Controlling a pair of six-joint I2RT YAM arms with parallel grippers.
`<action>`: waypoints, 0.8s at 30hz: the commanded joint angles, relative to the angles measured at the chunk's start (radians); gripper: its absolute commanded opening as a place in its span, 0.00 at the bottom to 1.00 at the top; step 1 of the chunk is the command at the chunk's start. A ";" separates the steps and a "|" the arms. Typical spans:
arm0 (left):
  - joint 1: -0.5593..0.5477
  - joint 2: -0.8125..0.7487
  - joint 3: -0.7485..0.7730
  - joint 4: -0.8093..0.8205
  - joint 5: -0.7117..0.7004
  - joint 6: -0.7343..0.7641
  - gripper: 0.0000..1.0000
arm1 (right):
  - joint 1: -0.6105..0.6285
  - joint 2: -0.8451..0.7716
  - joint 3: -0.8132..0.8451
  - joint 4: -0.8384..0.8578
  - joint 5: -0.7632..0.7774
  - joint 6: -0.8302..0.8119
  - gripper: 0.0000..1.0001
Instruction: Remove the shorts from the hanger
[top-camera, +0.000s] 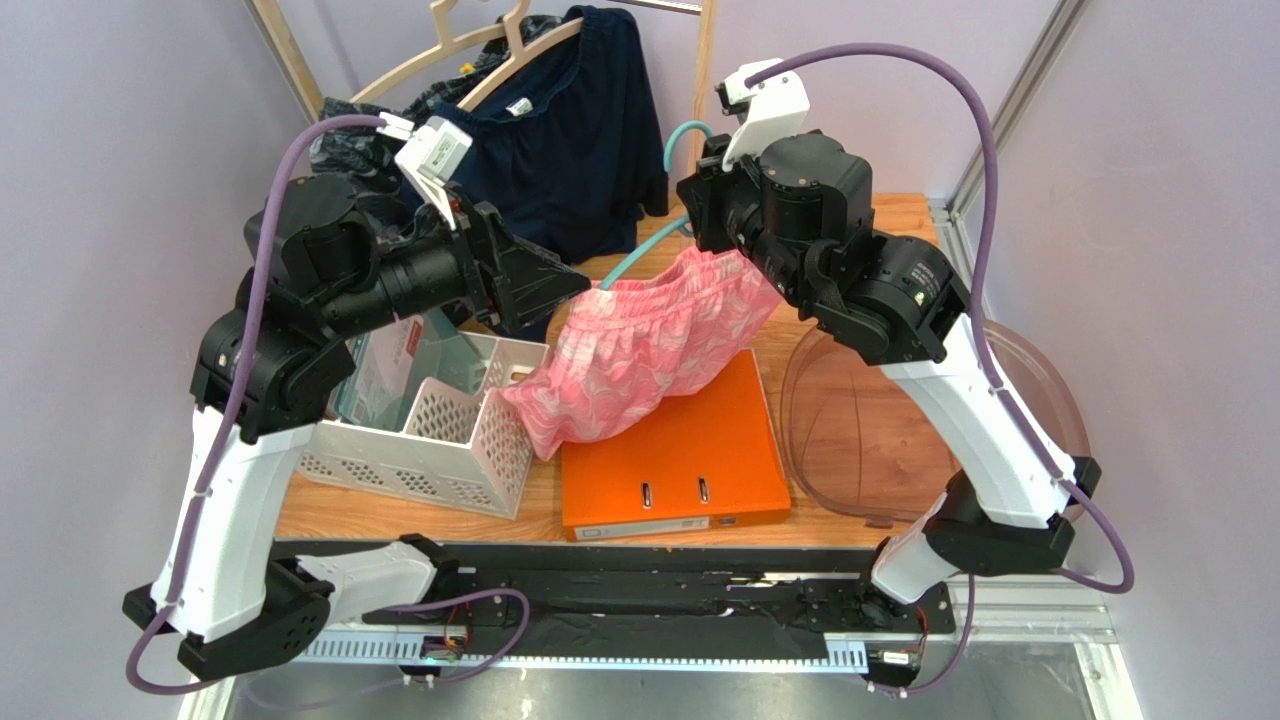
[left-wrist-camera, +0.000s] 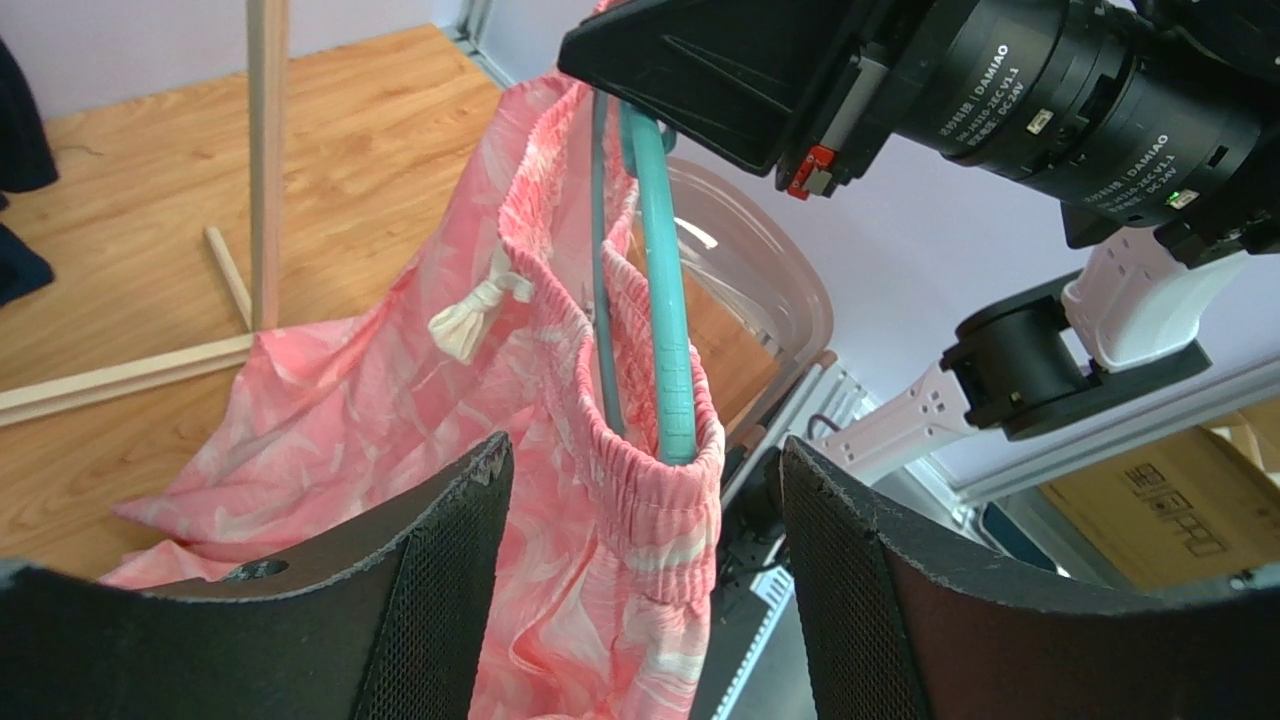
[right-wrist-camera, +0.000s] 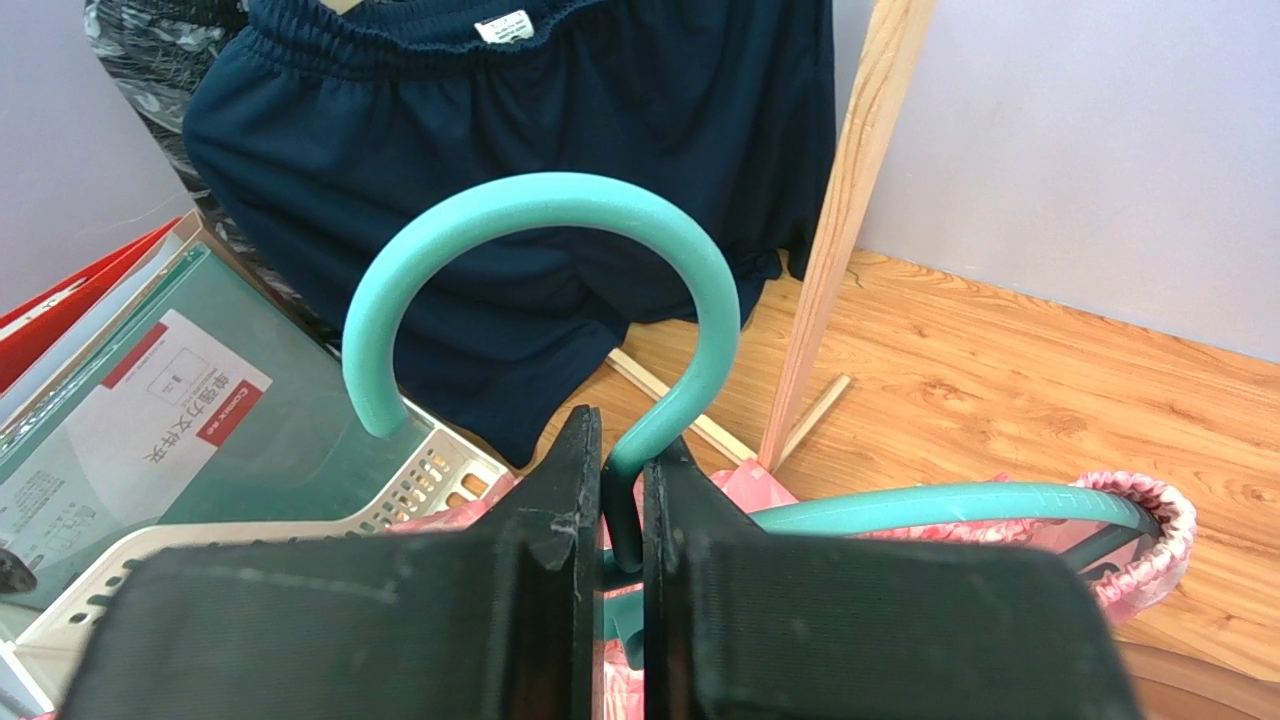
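The shorts (top-camera: 646, 360) hang in the air above the surface (top-camera: 902, 213), carried on the hanger (top-camera: 639, 258), their pink leafy fabric sloping down and to the left until the lowest fold reaches the corner of the white basket (top-camera: 428, 428) and the left edge of the orange binder (top-camera: 673, 450). In the left wrist view the gathered waistband is looped over one end of the teal hanger, with a white drawstring knot showing on the fabric just beside it. The right gripper (right-wrist-camera: 624, 510) is clenched on the hanger's neck just below the curved hook, its two black jaws pressed tight against the thin stem and the hook standing upright above them. The left gripper (left-wrist-camera: 646, 458) is released, its jaws spread wide on either side of the waistband end (whether either pad brushes the cloth cannot be told), with nothing pinched between them. Behind the arms, navy shorts (top-camera: 579, 128) hang on a rack alongside pale wooden hangers (top-camera: 451, 53). To the right of the binder a clear tub (top-camera: 902, 420) rests on the surface, partly under the right arm
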 joint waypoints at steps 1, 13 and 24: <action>0.000 0.008 -0.004 0.039 0.062 -0.008 0.70 | 0.004 -0.035 0.040 0.067 0.052 -0.009 0.00; 0.000 0.183 0.175 0.085 0.125 -0.011 0.68 | 0.004 -0.039 0.035 0.041 -0.006 0.035 0.00; 0.000 0.373 0.301 0.132 0.284 -0.074 0.48 | 0.004 -0.061 0.016 0.053 -0.031 0.009 0.00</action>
